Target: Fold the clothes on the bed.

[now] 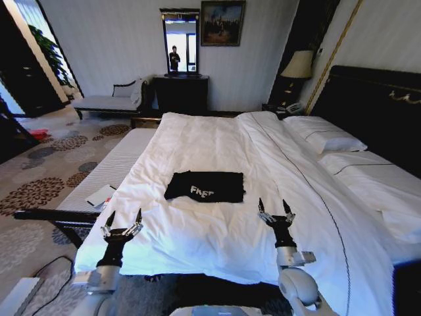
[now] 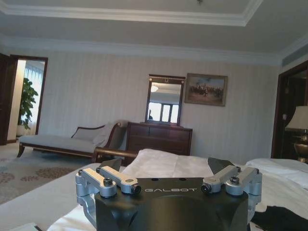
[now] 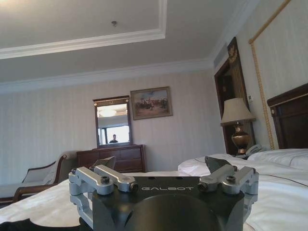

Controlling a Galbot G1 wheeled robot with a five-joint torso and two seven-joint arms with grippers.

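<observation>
A black T-shirt [image 1: 204,186] is seen lying folded into a compact rectangle on the white duvet [image 1: 217,151] of the bed [image 1: 368,105], in the middle of the duvet's width and somewhat nearer the foot edge than the pillows [image 1: 325,140]. White lettering is shown on its upper face. The shirt is touched by neither gripper.

The left gripper [image 1: 122,218] is held above the foot edge of the bed near its left corner, with its two dark fingers spread wide apart and nothing gripped between them. In the left wrist view the same gripper [image 2: 165,168] is seen pointing across the bed, and a dark patch of the shirt [image 2: 281,219] is visible beside it on the duvet.

The right gripper [image 1: 276,207] is held above the duvet close to the near long side of the bed, to the right of the shirt and apart from it; its fingers are likewise spread wide and nothing is held. In the right wrist view this gripper [image 3: 163,166] is seen facing the far wall.

A pale upholstered bench [image 1: 108,172] is placed along the foot of the bed, with a white item [image 1: 102,196] laid on it.
</observation>
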